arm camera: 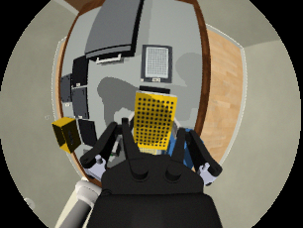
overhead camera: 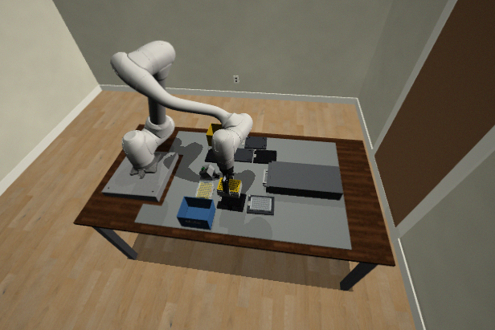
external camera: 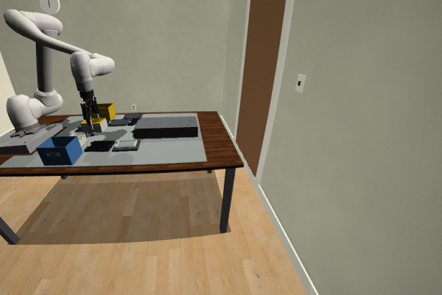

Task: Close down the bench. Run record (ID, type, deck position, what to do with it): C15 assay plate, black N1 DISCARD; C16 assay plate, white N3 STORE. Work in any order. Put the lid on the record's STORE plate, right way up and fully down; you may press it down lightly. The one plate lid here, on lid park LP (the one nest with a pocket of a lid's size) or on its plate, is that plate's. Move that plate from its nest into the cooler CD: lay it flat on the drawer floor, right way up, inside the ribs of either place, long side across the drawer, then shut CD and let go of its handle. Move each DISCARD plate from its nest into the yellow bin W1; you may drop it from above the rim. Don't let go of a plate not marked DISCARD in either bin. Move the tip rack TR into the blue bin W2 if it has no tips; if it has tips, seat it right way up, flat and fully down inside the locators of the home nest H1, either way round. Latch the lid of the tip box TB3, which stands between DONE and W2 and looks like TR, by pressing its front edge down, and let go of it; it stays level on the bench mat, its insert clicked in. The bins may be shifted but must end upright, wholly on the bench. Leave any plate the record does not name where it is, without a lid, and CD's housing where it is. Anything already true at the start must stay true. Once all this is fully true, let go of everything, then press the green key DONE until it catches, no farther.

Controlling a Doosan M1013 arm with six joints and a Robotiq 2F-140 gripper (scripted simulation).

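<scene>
My gripper (overhead camera: pixel 227 185) is shut on the tip rack TR (overhead camera: pixel 230 187), a pale box with a yellow gridded top. It holds the rack level, a little above a dark empty nest (overhead camera: pixel 231 202). The rack also shows in the side view (external camera: pixel 94 125) and between my fingers in the wrist view (arm camera: pixel 155 119). The similar tip box TB3 (overhead camera: pixel 204 189) stands just left of it, behind the blue bin W2 (overhead camera: pixel 196 212). The white plate (overhead camera: pixel 260 204) lies in its nest to the right. The cooler CD (overhead camera: pixel 304 179) is shut. The yellow bin W1 (overhead camera: pixel 213 129) is partly hidden behind my arm.
Dark nests and flat black pieces (overhead camera: pixel 255 142) (overhead camera: pixel 243 155) (overhead camera: pixel 264 156) lie between the yellow bin and the cooler. A small grey block with a green key (overhead camera: pixel 207 170) stands behind TB3. The robot base plate (overhead camera: pixel 141 177) fills the left of the table.
</scene>
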